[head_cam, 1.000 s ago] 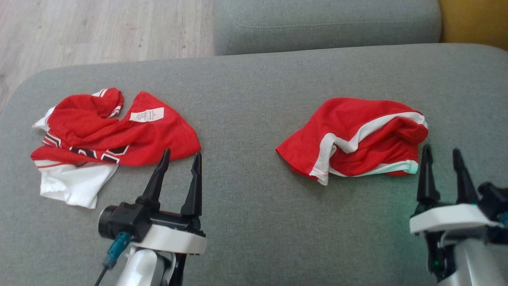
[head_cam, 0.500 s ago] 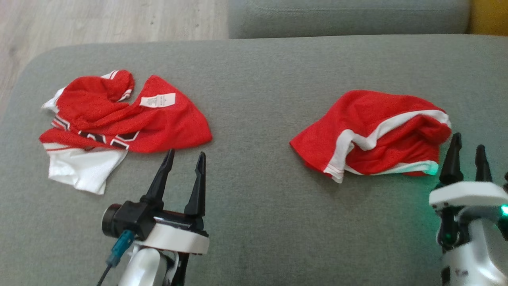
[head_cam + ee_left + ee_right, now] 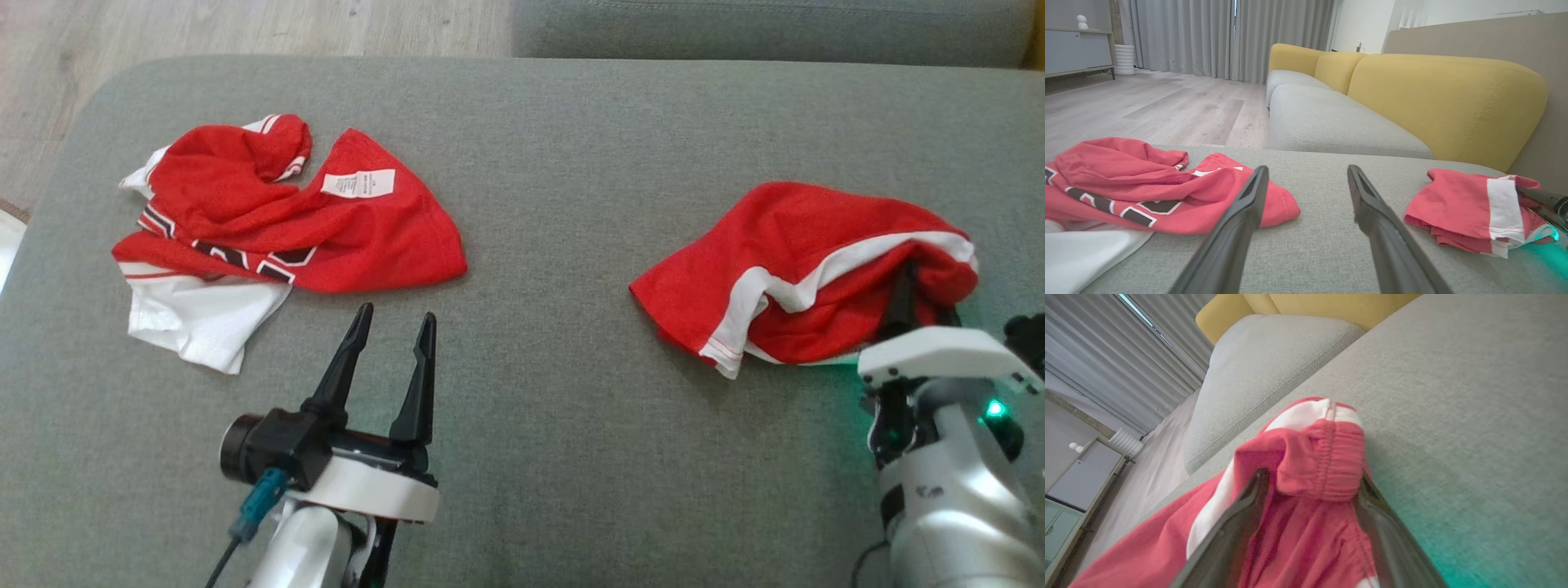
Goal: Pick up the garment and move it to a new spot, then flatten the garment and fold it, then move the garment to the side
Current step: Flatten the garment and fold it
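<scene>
A crumpled red garment with white stripes (image 3: 784,261) lies at the right of the grey sofa seat (image 3: 555,163). My right gripper (image 3: 922,298) is pushed into its right end. In the right wrist view the right gripper (image 3: 1312,477) stands open, its two fingers straddling the bunched elastic waistband (image 3: 1327,461) without closing on it. My left gripper (image 3: 396,314) is open and holds nothing, just short of the lower right hem of a second red and white garment (image 3: 269,220). In the left wrist view the left gripper (image 3: 1306,169) points between the two garments.
Wooden floor (image 3: 204,24) lies beyond the seat's rounded left and far edges. Another grey cushion (image 3: 735,24) adjoins at the back, with yellow backrests (image 3: 1445,102) to the right. Bare seat fabric stretches between the two garments.
The head camera has shifted, sliding the whole scene. My right gripper has advanced from beside the garment's right end into it, so its fingers now straddle the waistband. The left gripper has barely moved.
</scene>
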Available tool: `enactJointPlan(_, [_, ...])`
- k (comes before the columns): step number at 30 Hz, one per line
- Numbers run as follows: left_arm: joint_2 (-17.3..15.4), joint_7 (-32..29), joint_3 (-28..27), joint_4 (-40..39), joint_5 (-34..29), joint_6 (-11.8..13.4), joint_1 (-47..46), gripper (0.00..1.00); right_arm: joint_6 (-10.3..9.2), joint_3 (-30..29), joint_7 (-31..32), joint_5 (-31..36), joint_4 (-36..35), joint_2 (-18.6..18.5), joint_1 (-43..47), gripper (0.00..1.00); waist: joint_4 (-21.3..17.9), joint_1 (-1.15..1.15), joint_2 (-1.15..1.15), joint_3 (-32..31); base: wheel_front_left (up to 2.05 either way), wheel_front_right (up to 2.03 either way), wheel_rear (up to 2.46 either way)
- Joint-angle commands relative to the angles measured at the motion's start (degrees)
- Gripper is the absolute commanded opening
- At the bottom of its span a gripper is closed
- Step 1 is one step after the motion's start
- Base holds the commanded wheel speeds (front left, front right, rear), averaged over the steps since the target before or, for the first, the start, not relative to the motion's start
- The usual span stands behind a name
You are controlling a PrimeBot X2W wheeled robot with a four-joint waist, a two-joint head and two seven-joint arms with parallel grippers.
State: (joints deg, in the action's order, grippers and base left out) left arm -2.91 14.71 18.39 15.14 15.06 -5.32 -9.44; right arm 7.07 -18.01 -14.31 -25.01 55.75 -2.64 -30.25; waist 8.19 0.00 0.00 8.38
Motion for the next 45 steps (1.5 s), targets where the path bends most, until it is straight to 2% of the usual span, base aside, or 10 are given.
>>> enactJointPlan(1, [0.03, 0.29, -1.67, -1.67, 0.11, -0.17, -2.68, 1.00, 0.42, 1.18, -0.54, -0.36, -0.99, -0.24, -3.05, 1.00, 0.12, 0.00, 0.00, 0.13, 0.00, 0.00, 0.00])
enactJointPlan(2, [0.03, 0.29, -1.68, -1.68, 0.10, -0.17, -2.67, 1.00, 0.42, 1.07, -0.59, -0.37, -0.75, -0.24, -3.62, 0.98, 0.18, 0.00, 0.00, 0.21, 0.00, 0.00, 0.00])
enactJointPlan(3, [0.03, 0.29, -1.69, -1.69, 0.08, -0.16, -2.66, 1.00, 0.42, 0.87, -0.63, -0.02, -1.21, -0.24, -4.09, 0.00, 0.21, 0.00, 0.00, 0.28, 0.00, 0.00, 0.00])
enactJointPlan(10, [0.03, 0.29, -1.88, -1.48, 0.10, -0.03, -2.42, 1.00, 0.42, -3.61, -0.67, 1.78, -11.31, -0.24, -3.43, 0.00, 0.07, 0.00, 0.00, -0.40, 0.00, 0.00, 0.00])
enactJointPlan(17, [0.03, 0.29, -2.11, -1.48, 0.53, 0.34, -1.88, 1.00, 0.42, -9.24, -0.68, 9.65, -25.42, -0.27, -3.10, 0.00, -0.28, 0.00, 0.00, -2.47, 0.00, 0.00, 0.00])
enactJointPlan(23, [0.03, 0.29, -2.79, -1.36, 0.61, 0.43, -0.98, 1.00, 0.42, -7.45, 0.65, 13.53, -33.82, -4.46, -6.90, 0.00, 0.01, 0.00, 0.00, -4.78, 0.00, 0.00, 0.00])
enactJointPlan(34, [0.03, 0.29, -2.61, -1.58, 0.73, 0.28, -0.06, 1.00, 0.42, 15.95, 13.79, 14.67, -41.77, -8.93, -1.53, 0.00, 2.65, 0.00, 0.00, -4.35, 0.00, 0.00, 0.00])
enactJointPlan(43, [0.03, 0.29, -0.22, -0.93, 1.22, -0.01, -3.05, 1.00, 0.42, 48.72, 15.58, 13.47, -23.91, -7.85, -2.46, 0.00, 7.56, 0.00, 0.00, -0.30, 0.00, 0.00, 0.00])
enactJointPlan(44, [0.03, 0.29, 0.46, -0.76, 1.55, 0.10, -3.50, 1.00, 0.42, 53.86, 14.58, 12.55, -19.71, -7.09, -3.78, 0.66, 8.52, 0.00, 0.00, 0.14, 0.00, 0.00, 0.00])
enactJointPlan(45, [0.03, 0.29, 0.76, -0.68, 1.72, 0.18, -3.67, 1.00, 0.42, 56.14, 13.98, 12.47, -17.72, -6.85, -4.41, 1.00, 8.91, 0.00, 0.00, 0.33, 0.00, 0.00, 0.00])
